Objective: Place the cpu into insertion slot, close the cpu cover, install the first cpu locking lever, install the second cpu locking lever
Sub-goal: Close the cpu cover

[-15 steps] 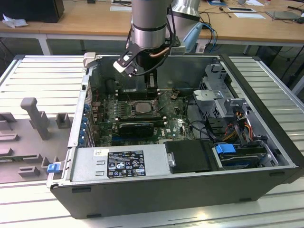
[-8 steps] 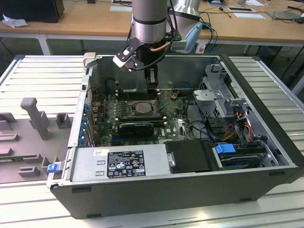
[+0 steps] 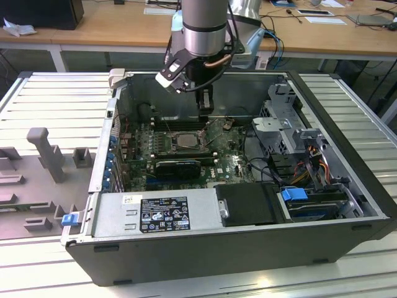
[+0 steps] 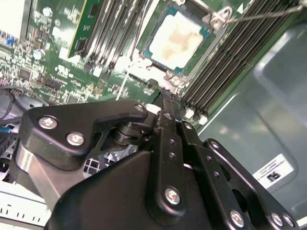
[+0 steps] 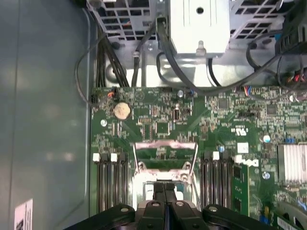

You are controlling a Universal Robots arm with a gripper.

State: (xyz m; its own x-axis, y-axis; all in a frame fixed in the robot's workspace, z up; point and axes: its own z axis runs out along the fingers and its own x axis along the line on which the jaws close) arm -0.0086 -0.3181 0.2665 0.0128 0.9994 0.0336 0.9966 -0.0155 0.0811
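The small silvery-grey square cpu [image 4: 177,38] lies in the silver-framed insertion slot [image 4: 214,20], centre of the exterior view; the thin metal cpu cover [image 5: 165,143] stands open and the wire locking lever [image 4: 268,13] looks unlatched, while the black gripper [image 5: 165,186] hangs nearby, fingers pinched together, empty

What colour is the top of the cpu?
Pale silvery-grey with a tan smudge; the cpu shows best in the second wrist view.

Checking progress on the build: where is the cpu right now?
In the second wrist view, the cpu lies in the insertion slot, between the black memory slots, just beyond the gripper.
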